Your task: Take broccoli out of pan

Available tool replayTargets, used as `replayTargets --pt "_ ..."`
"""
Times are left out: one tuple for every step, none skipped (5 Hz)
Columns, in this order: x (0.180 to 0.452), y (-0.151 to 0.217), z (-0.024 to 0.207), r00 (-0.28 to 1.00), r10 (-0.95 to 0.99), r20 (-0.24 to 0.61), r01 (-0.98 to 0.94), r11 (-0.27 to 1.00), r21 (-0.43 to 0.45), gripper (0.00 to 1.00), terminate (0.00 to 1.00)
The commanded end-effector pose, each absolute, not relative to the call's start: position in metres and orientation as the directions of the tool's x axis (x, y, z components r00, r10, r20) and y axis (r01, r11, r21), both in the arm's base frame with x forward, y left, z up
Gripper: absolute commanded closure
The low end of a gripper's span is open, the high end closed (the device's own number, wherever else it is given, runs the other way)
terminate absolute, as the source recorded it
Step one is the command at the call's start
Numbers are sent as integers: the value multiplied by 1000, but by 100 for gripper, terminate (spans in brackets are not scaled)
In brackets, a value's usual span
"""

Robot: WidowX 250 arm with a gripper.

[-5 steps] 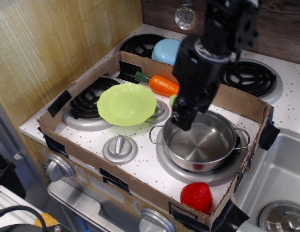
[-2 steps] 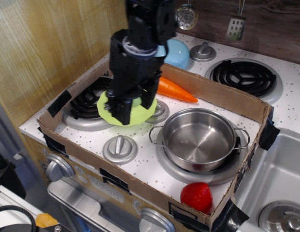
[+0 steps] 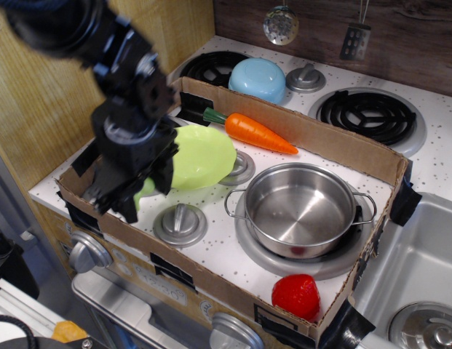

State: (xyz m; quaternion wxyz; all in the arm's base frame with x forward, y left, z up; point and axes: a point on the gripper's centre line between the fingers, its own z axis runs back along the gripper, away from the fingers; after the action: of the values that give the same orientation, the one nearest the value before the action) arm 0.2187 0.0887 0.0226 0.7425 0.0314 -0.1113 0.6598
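The jaws are clamped on the broccoli [image 3: 145, 189], of which only a light-green sliver shows between the dark fingers of the gripper [image 3: 131, 195] at the left of the frame. The piece hangs there above the speckled stovetop, just in front of the left coil burner [image 3: 113, 149] and left of the grey knob [image 3: 180, 222], well apart from the pan [image 3: 302, 211].

A second ago the gripper stood at the pan's upper left rim; a moment later it was over the lime-green plate [image 3: 204, 156]; now it has swung further to the lower left, close to the front wall of the cardboard box [image 3: 211, 280]. The pan sits on the lower right burner with nothing in it, unmoved across the frames. The plate, carrot [image 3: 255, 132] and red toy [image 3: 296, 295] have kept their places too.

The black arm comes in from the upper left corner of the frame and reaches down and forward, its wrist turned so that the fingers point nearly straight down. Its bulk covers the left edge of the plate and most of the left burner. The carrot lies along the box's back wall, its green top pointing left. The light-blue bowl [image 3: 258, 78] rests upside down behind the box, at the top centre. The red toy sits in the box's lower right corner, just below the pan.
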Motion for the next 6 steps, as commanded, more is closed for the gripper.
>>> replayTargets --pt "222 132 25 105 973 208 -980 136 -144 100 0" --pt "219 140 22 114 971 212 -979 146 -143 100 0" --pt "219 142 23 132 967 217 -977 164 -134 0 0" --pt "220 142 26 183 951 248 -960 228 -163 0 0" --pt "223 138 37 206 942 264 -958 249 -141 0 0" --pt "229 135 57 242 926 289 -953 283 -107 0 0"
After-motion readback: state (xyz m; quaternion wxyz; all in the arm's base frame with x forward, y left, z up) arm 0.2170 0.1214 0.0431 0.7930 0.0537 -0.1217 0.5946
